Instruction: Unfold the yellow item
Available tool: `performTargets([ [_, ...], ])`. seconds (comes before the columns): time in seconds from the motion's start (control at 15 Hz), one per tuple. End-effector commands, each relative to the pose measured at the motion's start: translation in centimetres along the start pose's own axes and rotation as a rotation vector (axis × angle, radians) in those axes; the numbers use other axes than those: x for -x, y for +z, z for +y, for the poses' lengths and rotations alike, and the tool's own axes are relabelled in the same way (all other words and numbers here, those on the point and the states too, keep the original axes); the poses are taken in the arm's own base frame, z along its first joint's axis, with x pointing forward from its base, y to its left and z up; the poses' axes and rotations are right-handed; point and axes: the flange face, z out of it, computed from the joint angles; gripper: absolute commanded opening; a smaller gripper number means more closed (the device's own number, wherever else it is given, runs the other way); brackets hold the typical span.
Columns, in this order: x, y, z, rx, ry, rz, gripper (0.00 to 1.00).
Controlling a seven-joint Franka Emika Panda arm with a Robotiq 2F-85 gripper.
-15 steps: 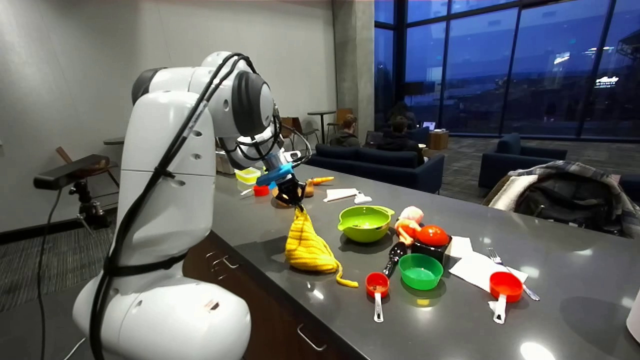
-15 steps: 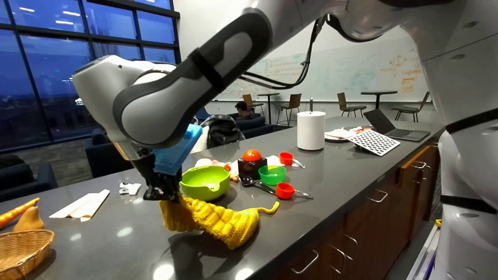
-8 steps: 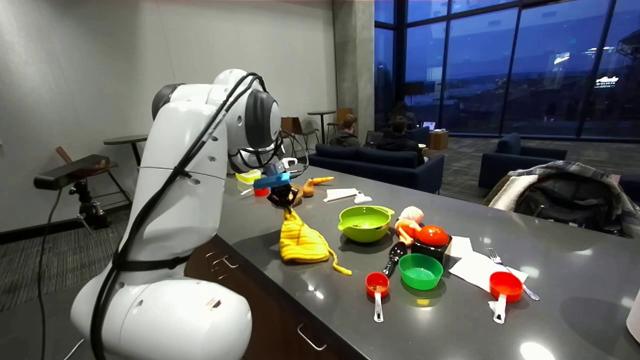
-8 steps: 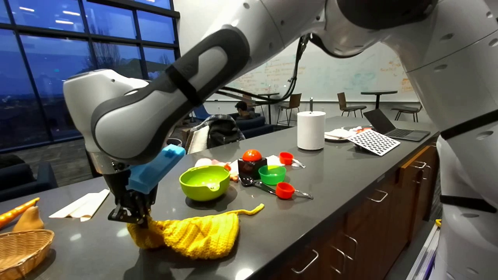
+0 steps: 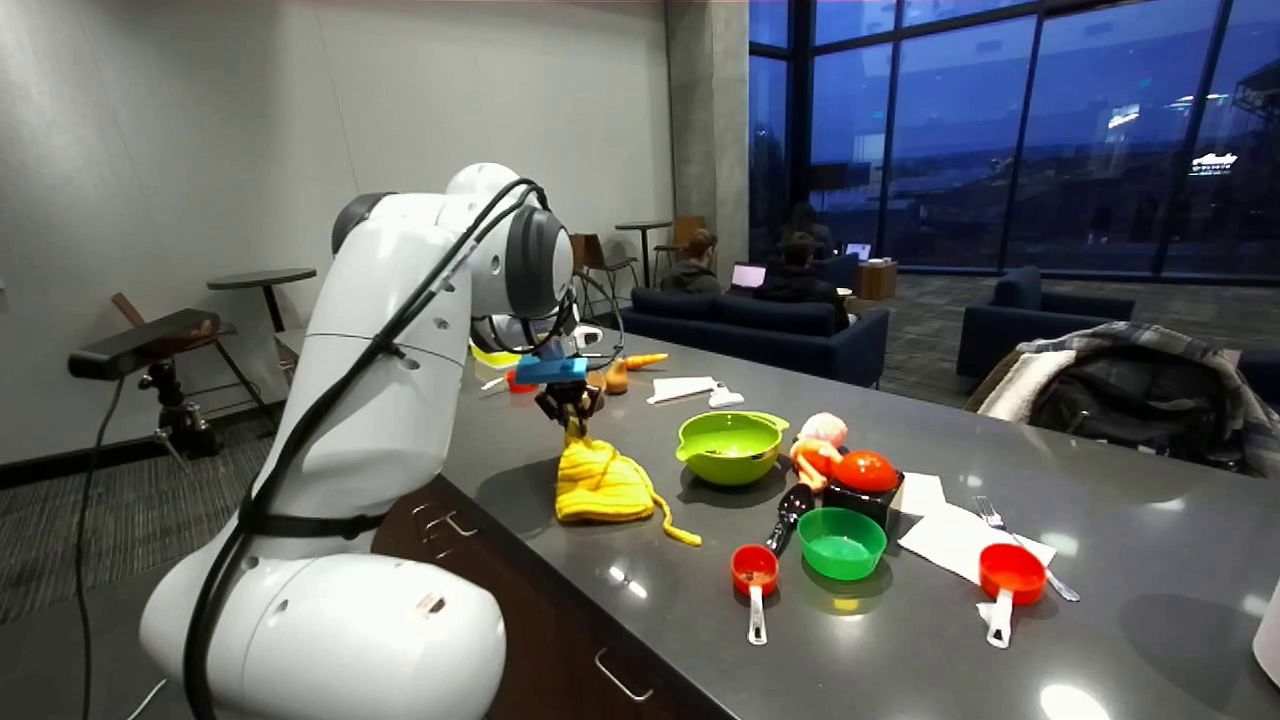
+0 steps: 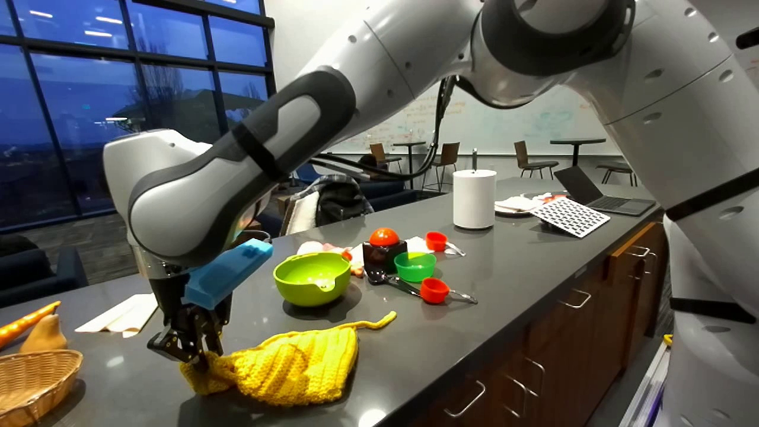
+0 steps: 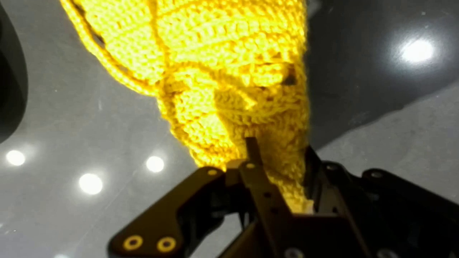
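While our claw (image 7: 280,145) sits partly spread, cloth (image 6: 296,367) between its fingers (image 7: 260,186), we can't confirm grip, lime bowl (image 6: 302,290) nearby

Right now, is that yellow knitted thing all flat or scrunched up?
Scrunched, not flat: in both exterior views the yellow item lies rumpled, one end gathered at the gripper.

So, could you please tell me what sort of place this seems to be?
Most likely a shared office lounge or break area, judging by the marked-up whiteboard on the wall, the dark blue sofa and the long grey counter.
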Motion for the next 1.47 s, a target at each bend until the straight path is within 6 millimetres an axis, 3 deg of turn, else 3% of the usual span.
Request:
performTargets([
  [0.0, -0.4, -1.3, 0.8, 0.012, 0.015, 0.017, 0.62],
  [0.33, 0.0, -3.5, 3.1, 0.065, 0.096, 0.030, 0.97],
  [0.4, 0.3, -4.0, 3.9, 0.084, 0.141, 0.033, 0.99],
  [0.53, 1.5, -4.6, 5.7, 0.108, 0.266, 0.029, 1.00],
  [0.73, 4.2, -4.0, 8.5, 0.110, 0.438, 0.000, 1.00],
  [1.07, 10.3, -0.8, 11.8, 0.113, 0.715, -0.096, 1.00],
  [1.4, 14.0, 2.0, 13.3, 0.085, 0.905, -0.161, 1.00],
])
